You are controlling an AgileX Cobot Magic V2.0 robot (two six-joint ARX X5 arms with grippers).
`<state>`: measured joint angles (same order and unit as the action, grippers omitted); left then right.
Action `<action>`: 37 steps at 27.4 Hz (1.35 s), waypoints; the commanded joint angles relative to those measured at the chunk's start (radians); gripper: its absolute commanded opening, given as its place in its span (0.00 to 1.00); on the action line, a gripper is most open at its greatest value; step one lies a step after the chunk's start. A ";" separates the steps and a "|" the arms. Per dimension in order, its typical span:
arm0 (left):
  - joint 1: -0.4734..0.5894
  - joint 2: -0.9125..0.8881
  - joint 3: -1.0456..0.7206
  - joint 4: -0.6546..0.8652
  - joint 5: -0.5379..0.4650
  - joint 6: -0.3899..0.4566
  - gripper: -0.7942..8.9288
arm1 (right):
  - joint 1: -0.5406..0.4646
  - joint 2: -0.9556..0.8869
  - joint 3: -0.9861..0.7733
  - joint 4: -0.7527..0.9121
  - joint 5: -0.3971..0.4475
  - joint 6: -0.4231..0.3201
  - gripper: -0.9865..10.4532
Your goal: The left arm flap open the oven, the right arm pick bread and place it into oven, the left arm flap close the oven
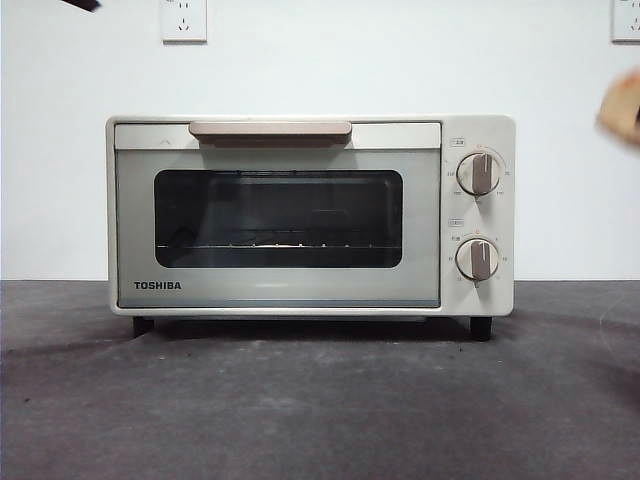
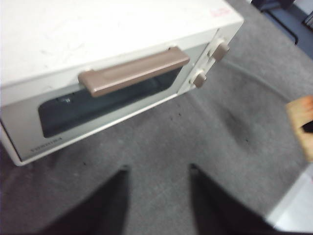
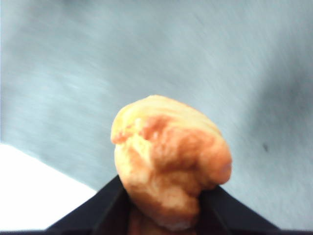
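The oven (image 1: 310,215) stood on the grey desk (image 1: 300,410) with its door shut, the handle (image 1: 270,130) flat along the top edge. Through the dark window I saw only the wire rack (image 1: 265,244), with nothing on it. Both knobs (image 1: 478,173) sat on the panel beside the door.

My right tool (image 3: 164,205) was clamped on the bread (image 3: 168,159), the loaf filling the gap between the two black jaws and bulging out past them. In the front view the bread (image 1: 622,110) showed only as a blurred orange patch at the picture's right edge, up in the air and well apart from the oven, about level with its top.

My left tool (image 2: 159,171) hung over the desk in front of the oven (image 2: 98,63), jaws apart and holding nothing, near the handle (image 2: 134,72) but not touching it. Its camera also caught the bread (image 2: 302,122) off beyond the knob end.
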<state>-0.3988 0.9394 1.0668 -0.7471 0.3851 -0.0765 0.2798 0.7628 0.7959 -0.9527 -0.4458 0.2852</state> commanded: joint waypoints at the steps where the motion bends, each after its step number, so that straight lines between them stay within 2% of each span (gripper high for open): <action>1: -0.013 0.071 0.060 0.007 0.013 0.009 0.09 | 0.004 -0.117 0.016 0.007 -0.027 0.007 0.22; 4: -0.027 0.192 0.148 0.006 0.013 0.040 0.09 | 0.004 -0.245 0.016 0.019 -0.082 0.022 0.22; 7: -0.035 0.331 0.247 0.008 0.048 0.114 0.09 | 0.004 -0.336 0.016 0.041 -0.085 0.064 0.22; 12: -0.035 0.464 0.329 0.025 0.051 0.164 0.09 | 0.004 -0.375 0.016 0.040 -0.086 0.086 0.22; 16: -0.035 0.546 0.378 0.040 0.051 0.172 0.09 | 0.004 -0.380 0.016 0.039 -0.085 0.097 0.22; 30: -0.035 0.645 0.400 0.051 0.031 0.193 0.09 | 0.004 -0.380 0.016 0.033 -0.085 0.101 0.22; 37: -0.037 0.645 0.400 -0.017 0.003 0.225 0.09 | 0.004 -0.380 0.016 0.032 -0.085 0.108 0.22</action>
<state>-0.4297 1.5650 1.4540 -0.7383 0.4053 0.1184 0.2798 0.3828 0.7959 -0.9302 -0.5278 0.3767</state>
